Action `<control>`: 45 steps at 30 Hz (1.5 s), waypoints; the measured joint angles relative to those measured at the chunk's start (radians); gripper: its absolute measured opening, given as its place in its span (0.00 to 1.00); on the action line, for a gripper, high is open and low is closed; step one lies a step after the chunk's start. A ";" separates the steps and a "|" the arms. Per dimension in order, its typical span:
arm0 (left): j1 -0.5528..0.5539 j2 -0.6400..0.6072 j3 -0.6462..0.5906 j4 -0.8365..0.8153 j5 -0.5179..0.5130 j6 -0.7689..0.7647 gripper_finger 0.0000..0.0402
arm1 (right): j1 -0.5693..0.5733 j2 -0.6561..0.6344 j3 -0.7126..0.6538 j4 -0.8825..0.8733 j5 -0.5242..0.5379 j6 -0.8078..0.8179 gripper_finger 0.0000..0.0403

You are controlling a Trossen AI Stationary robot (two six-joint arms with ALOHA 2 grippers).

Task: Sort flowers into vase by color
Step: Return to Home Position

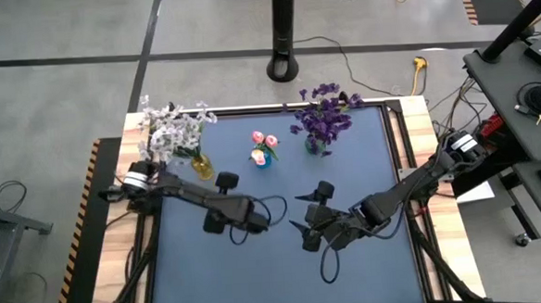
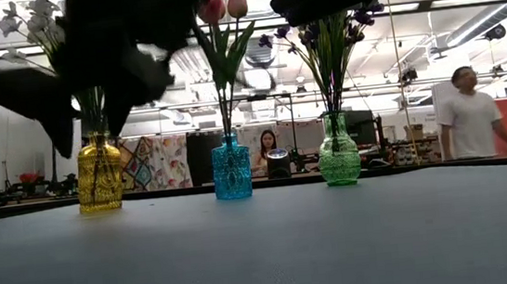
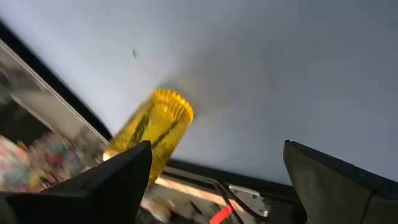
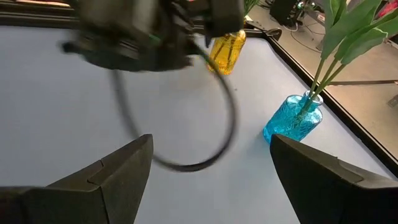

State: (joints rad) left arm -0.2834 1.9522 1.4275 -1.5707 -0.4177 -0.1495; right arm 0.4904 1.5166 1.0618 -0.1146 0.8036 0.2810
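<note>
Yellow vase (image 3: 151, 130) blurred in L wrist view, white sprigs (image 2: 10, 16) partly behind arm (image 2: 113, 44)

One camera hangs above me, looking straight down on the whole table (image 1: 259, 282); a second sits low at the near edge, facing level across to the far room; my left wrist camera looks closely at the yellow vase (image 3: 155, 130); my right wrist camera, farther back, shares that vase and catches the blue vase (image 4: 295, 119), which the low view shows too.
</note>
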 joint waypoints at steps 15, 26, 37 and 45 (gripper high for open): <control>-0.325 -0.130 0.253 0.007 -0.280 -0.089 0.85 | 0.003 0.000 0.000 -0.014 -0.001 -0.047 0.78; -0.449 -0.344 0.197 0.120 -0.727 -0.482 0.85 | 0.005 0.000 0.000 -0.018 -0.027 -0.050 0.78; -0.596 -0.344 0.026 0.330 -0.612 -0.585 0.85 | 0.050 -0.001 -0.041 -0.031 -0.254 -0.108 0.78; -0.894 -0.347 -0.015 0.415 -0.639 -0.825 0.85 | 0.183 -0.089 -0.124 -0.001 -0.202 -0.128 0.76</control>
State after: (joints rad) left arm -1.1778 1.6054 1.4126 -1.1553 -1.0567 -0.9741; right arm 0.6736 1.4275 0.9375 -0.1155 0.6016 0.1529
